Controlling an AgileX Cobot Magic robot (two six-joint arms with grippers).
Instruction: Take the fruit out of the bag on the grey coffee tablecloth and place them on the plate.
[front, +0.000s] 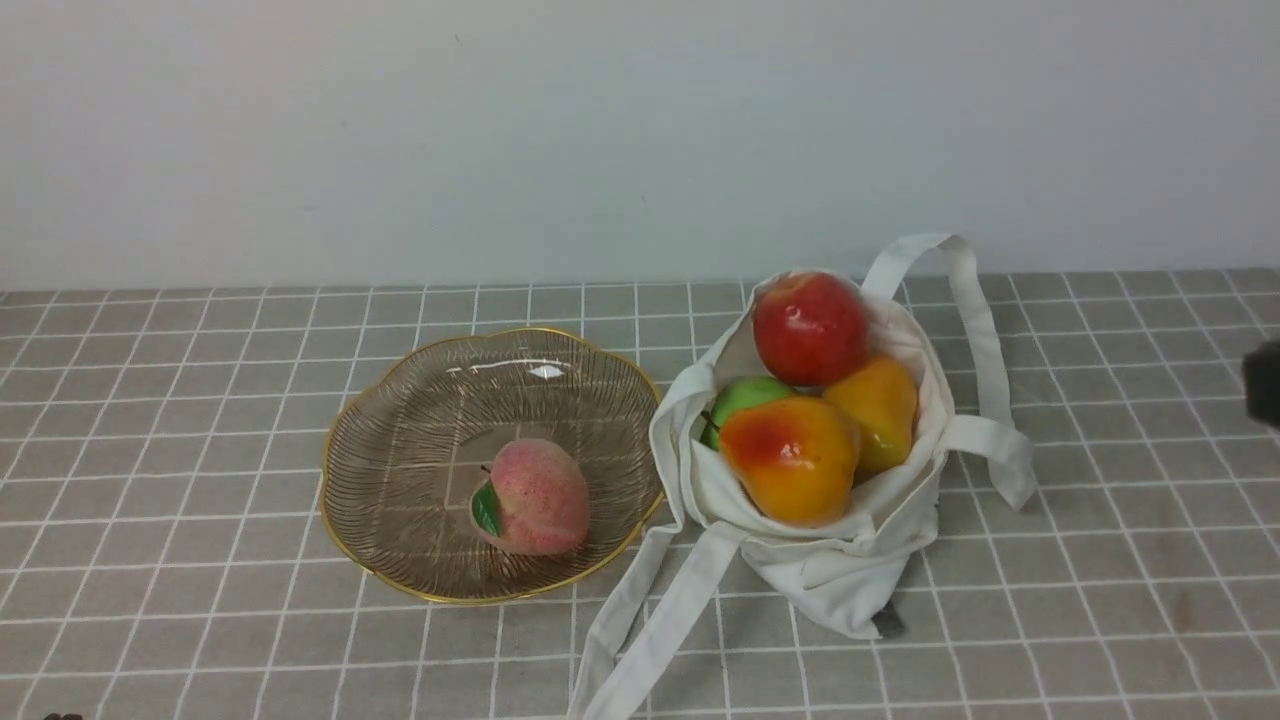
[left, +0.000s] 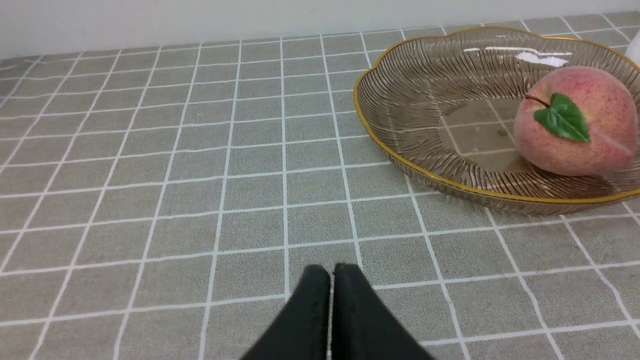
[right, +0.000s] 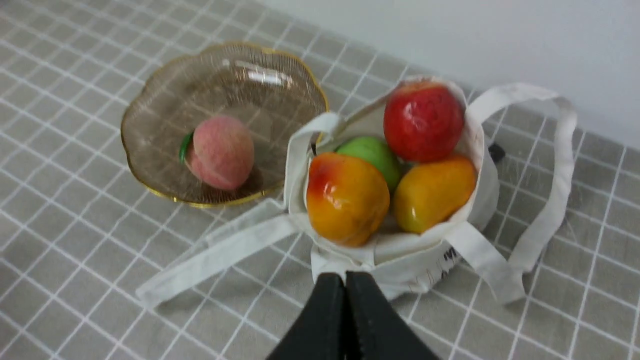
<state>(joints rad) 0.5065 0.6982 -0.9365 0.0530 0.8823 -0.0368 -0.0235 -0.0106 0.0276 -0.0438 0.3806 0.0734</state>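
Observation:
The white cloth bag (front: 850, 560) lies open on the grey checked tablecloth (front: 180, 400). It holds a red apple (front: 808, 328), a green apple (front: 745, 398) and two yellow-orange pears (front: 790, 457) (front: 880, 405). The pink peach (front: 535, 497) sits in the ribbed glass plate (front: 420, 420) left of the bag. My left gripper (left: 331, 272) is shut and empty, low over bare cloth, apart from the plate (left: 400, 100) and the peach (left: 575, 125). My right gripper (right: 345, 279) is shut and empty, above the cloth beside the bag (right: 400, 260). In the front view only a dark part of the right arm (front: 1262, 380) shows.
The bag's two long straps trail over the cloth, one toward the front edge (front: 640, 630), one looping at the back right (front: 975, 340). A plain white wall (front: 600, 130) stands behind the table.

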